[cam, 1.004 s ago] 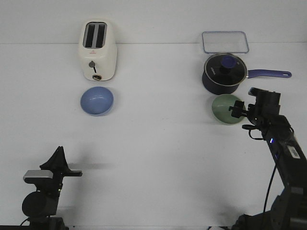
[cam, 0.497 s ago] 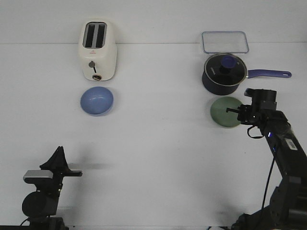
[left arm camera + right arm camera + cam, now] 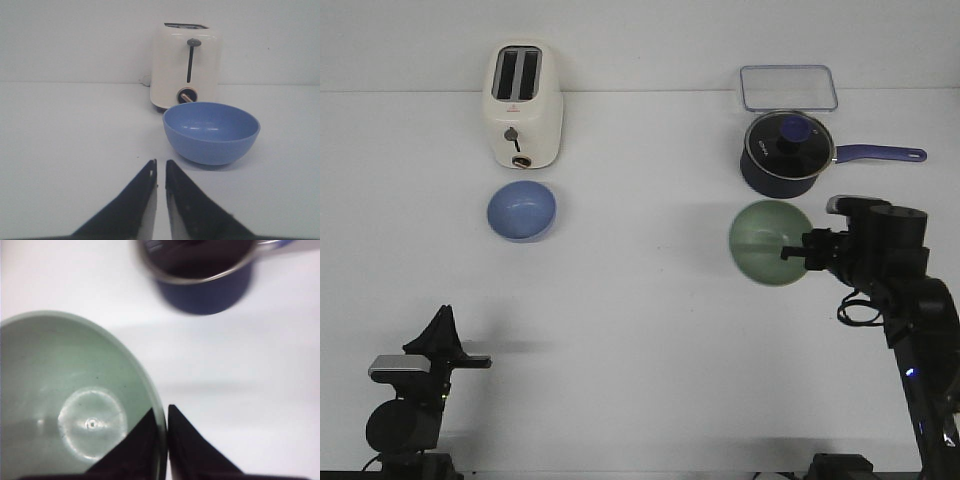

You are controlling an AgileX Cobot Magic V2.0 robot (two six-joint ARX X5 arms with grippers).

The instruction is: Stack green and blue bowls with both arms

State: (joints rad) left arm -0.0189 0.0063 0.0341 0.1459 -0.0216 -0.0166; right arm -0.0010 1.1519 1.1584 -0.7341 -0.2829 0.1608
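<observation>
The green bowl is pinched by its rim in the right gripper, one black finger inside the bowl and the other outside, the jaws drawn tight on the thin wall; in the front view it hangs tilted with its hollow turned toward the camera, and it appears lifted off the white table. In the right wrist view the green bowl's rim runs straight between the two fingertips, and the dark blue saucepan lies ahead of the jaws, blurred. The blue bowl sits upright on the table, well apart from the green one, just in front of the cream toaster. The left gripper points at the blue bowl from a distance, its jaws nearly together with only a narrow slit between them and nothing held. A clear lidded container lies behind the saucepan.
</observation>
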